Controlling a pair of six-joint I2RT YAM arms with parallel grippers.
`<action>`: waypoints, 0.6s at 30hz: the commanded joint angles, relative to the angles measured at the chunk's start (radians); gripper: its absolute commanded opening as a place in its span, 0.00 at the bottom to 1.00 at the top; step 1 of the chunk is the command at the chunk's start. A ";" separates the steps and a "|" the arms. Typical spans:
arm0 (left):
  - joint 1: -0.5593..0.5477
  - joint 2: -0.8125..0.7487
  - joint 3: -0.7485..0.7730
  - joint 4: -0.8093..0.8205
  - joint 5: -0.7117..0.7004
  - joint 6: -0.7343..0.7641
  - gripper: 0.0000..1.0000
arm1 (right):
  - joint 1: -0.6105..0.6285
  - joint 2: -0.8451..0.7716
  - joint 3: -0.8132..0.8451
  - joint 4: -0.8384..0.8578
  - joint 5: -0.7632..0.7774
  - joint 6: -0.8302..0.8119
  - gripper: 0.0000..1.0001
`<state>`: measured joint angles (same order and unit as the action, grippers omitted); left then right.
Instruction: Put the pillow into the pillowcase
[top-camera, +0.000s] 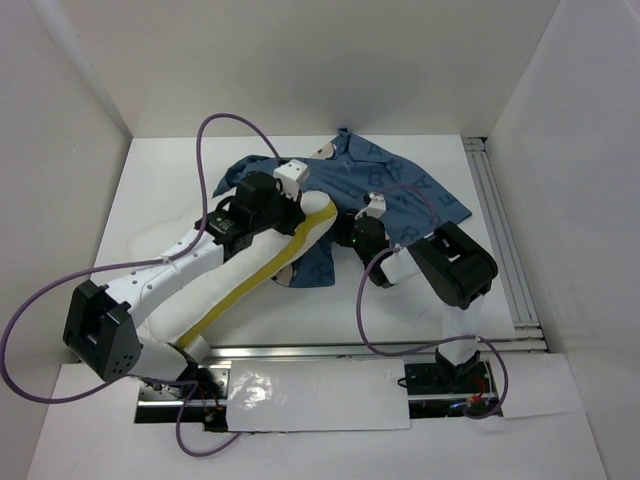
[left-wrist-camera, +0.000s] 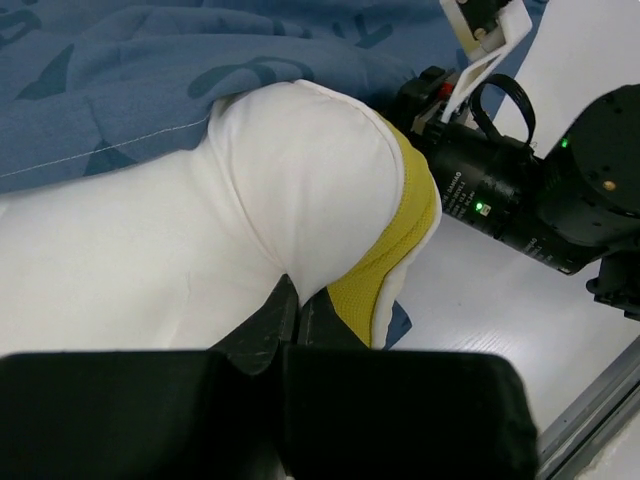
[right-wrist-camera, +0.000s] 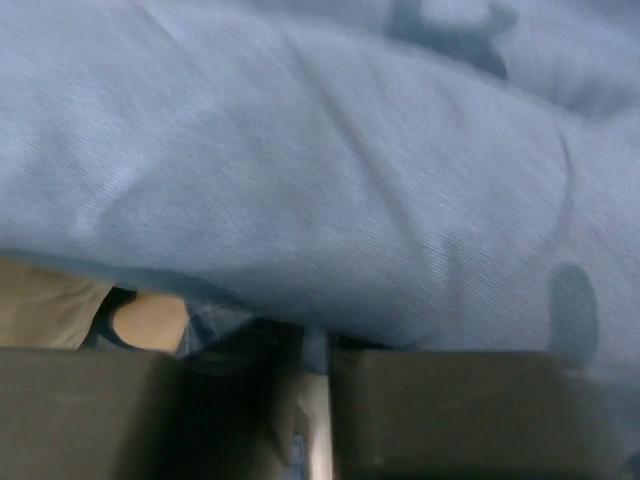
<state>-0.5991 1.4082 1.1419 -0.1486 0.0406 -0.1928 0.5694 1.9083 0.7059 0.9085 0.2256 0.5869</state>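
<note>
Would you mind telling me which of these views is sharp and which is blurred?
Top external: sharp, evenly lit, soft shadows. Left wrist: crisp on the pillow, dark along the bottom. Right wrist: blurred and dim, the pillowcase too close to focus.

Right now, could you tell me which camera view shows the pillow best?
The top external view: the pillow shows along nearly its whole length, yellow edge included, its far end at the pillowcase. The left wrist view shows only that far end, close up. The right wrist view shows only blurred blue fabric.
</note>
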 joint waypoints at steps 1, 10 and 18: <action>0.027 -0.070 -0.004 0.099 0.042 -0.027 0.00 | 0.020 -0.041 -0.031 0.199 0.075 0.005 0.01; 0.056 -0.071 -0.013 0.090 -0.019 -0.048 0.00 | 0.010 -0.344 -0.140 -0.055 -0.038 -0.068 0.00; 0.084 -0.094 0.025 0.089 0.027 -0.059 0.00 | 0.081 -0.233 -0.086 -0.066 -0.186 -0.240 0.28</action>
<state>-0.5323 1.3708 1.1217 -0.1421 0.0471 -0.2356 0.6292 1.6245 0.5846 0.8837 0.0875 0.4213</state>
